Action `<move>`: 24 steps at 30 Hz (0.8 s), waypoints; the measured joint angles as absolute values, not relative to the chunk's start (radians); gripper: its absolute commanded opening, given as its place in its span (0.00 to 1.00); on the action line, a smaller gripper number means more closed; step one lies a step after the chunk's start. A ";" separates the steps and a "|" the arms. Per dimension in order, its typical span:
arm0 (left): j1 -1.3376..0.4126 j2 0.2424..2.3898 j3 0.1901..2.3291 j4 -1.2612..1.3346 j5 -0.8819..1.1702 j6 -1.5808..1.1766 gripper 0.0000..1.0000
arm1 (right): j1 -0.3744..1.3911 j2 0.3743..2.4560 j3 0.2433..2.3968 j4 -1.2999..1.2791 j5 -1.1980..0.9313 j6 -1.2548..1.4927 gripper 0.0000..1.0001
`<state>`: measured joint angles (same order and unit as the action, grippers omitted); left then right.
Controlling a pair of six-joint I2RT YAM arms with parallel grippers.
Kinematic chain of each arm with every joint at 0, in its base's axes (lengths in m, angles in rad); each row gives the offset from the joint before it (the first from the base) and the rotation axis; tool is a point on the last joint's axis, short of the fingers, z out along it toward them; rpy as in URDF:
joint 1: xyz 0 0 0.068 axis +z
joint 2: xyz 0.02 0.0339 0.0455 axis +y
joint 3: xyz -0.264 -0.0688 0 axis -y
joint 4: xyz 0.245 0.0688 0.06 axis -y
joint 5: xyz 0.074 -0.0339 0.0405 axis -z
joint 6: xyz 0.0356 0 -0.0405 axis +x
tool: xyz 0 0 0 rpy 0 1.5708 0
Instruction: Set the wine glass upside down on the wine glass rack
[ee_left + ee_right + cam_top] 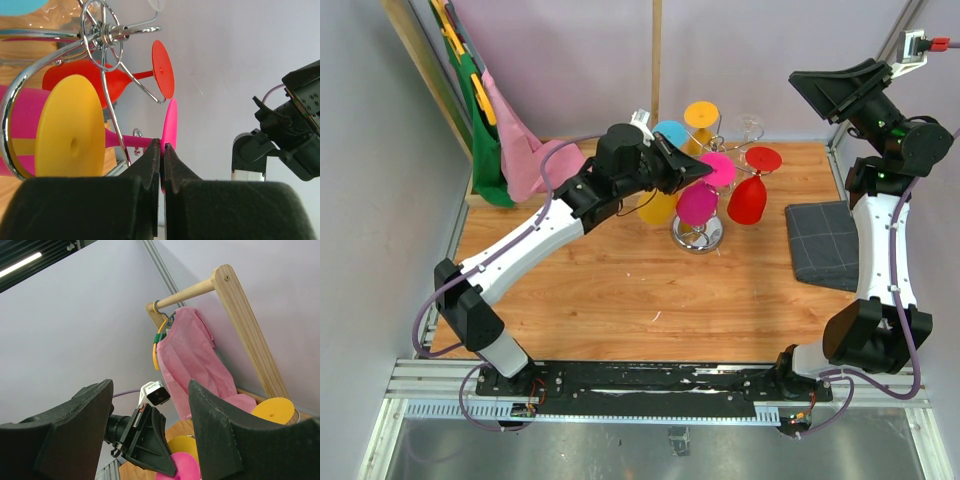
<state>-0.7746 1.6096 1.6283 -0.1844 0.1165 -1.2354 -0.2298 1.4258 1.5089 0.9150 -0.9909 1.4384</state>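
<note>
The chrome wire rack (699,236) stands at the back middle of the table with several coloured glasses hanging bowl-down on it. My left gripper (706,168) is shut on the rim of the round foot (170,122) of a pink wine glass (697,204). That glass hangs upside down, its stem (131,141) lying in a curled rack arm (107,37). A yellow glass (70,132) and a red glass (102,82) hang beside it. My right gripper (825,86) is raised at the back right, open and empty; in the right wrist view (150,386) it faces the left gripper.
A grey folded cloth (823,243) lies on the right of the table. A wooden frame with a pink garment (525,152) and a green one (490,145) stands at the back left. Walls close in the table on the left, back and right.
</note>
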 measured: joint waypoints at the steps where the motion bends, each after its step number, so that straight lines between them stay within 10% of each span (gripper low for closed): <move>1: -0.775 1.605 1.621 -0.181 0.120 -1.235 0.00 | -0.230 1.426 1.508 0.915 -0.991 1.438 0.63; 24: -0.814 1.596 1.593 -0.159 0.231 -1.189 0.00 | -0.230 1.427 1.495 0.915 -0.983 1.438 0.63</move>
<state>-0.8143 1.5959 1.5932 -0.1593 0.2310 -1.1893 -0.2298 1.4269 1.4948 0.9150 -0.9829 1.4384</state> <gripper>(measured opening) 0.027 0.633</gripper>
